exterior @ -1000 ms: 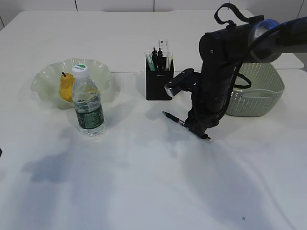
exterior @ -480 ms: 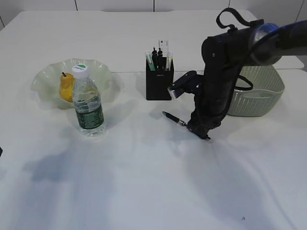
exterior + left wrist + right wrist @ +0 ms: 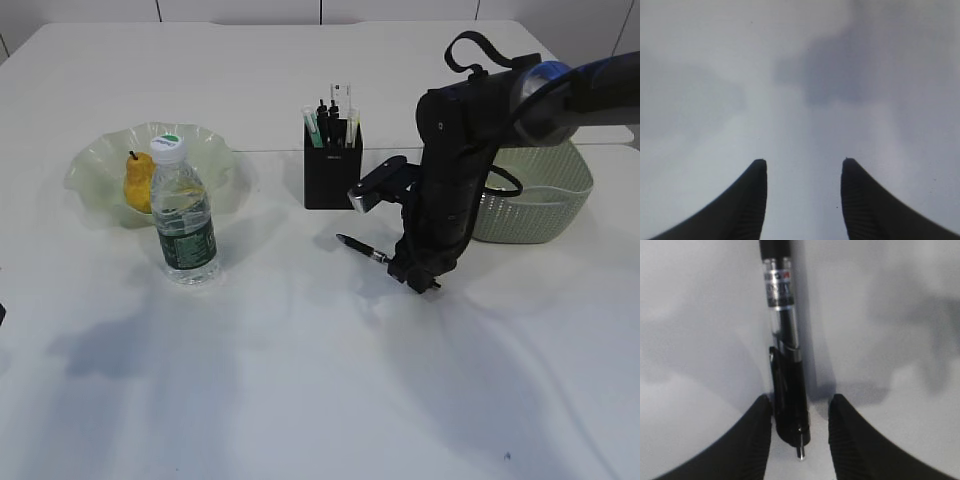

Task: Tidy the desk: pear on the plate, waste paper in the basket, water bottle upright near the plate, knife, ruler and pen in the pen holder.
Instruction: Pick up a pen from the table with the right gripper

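Note:
A black pen [image 3: 362, 248] lies on the white table in front of the black pen holder [image 3: 331, 175]. My right gripper [image 3: 415, 275] is down at the pen's rear end. In the right wrist view the pen [image 3: 785, 340] lies between the open fingers [image 3: 800, 412]; the left finger touches it and a gap shows at the right finger. My left gripper [image 3: 804, 167] is open and empty over bare table. The pear [image 3: 138, 180] lies on the pale green plate [image 3: 90, 160]. The water bottle [image 3: 183, 215] stands upright beside the plate. No waste paper is in view.
The pen holder holds several pens and a clear ruler [image 3: 342, 100]. A green woven basket [image 3: 545, 190] stands at the right, partly behind my right arm. The table's seam runs across behind the holder.
My right arm has leaned slightly to the right and its gripper has settled lower round the pen's end. The pen lies where it was.

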### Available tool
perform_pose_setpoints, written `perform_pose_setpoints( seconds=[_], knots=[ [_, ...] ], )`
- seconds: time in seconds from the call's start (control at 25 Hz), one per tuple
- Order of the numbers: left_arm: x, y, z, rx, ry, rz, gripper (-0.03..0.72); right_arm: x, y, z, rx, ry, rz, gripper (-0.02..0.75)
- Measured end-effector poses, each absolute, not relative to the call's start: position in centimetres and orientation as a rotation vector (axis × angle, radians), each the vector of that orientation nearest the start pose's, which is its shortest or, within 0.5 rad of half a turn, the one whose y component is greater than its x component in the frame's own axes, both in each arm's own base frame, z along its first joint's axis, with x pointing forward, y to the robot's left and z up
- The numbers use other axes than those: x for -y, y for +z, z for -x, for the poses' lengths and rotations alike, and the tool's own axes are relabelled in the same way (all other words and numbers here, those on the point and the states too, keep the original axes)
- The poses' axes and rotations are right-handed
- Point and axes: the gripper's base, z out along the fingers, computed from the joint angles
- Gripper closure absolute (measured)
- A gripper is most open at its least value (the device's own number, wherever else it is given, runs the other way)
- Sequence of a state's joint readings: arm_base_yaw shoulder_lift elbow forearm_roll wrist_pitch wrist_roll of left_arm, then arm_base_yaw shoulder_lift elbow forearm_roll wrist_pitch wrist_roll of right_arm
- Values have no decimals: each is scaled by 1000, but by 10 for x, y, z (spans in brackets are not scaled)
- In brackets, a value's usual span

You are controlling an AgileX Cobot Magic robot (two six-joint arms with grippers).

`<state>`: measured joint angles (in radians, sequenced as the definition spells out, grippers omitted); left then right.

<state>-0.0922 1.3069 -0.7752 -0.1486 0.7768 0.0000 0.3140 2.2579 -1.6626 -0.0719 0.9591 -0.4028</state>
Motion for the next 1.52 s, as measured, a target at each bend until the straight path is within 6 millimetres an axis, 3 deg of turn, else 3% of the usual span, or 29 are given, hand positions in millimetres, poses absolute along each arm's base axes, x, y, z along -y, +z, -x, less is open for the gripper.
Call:
perform_pose_setpoints(
  seconds=[0.4,0.64,1.08,1.52],
  knots=[
    [31,233,-229,-2788,-194,-6,348,-134,124,-429,-2822,-97,1117,448],
    [31,233,-229,-2788,-194,-6,348,-136,124,-425,-2846,-46,1149,577],
    [31,233,-229,-2787,-194,-6,348,-137,124,-424,-2856,-17,1154,629],
    [31,233,-229,-2787,-193,-6,348,-137,124,-423,-2864,-6,1153,633]
  ],
)
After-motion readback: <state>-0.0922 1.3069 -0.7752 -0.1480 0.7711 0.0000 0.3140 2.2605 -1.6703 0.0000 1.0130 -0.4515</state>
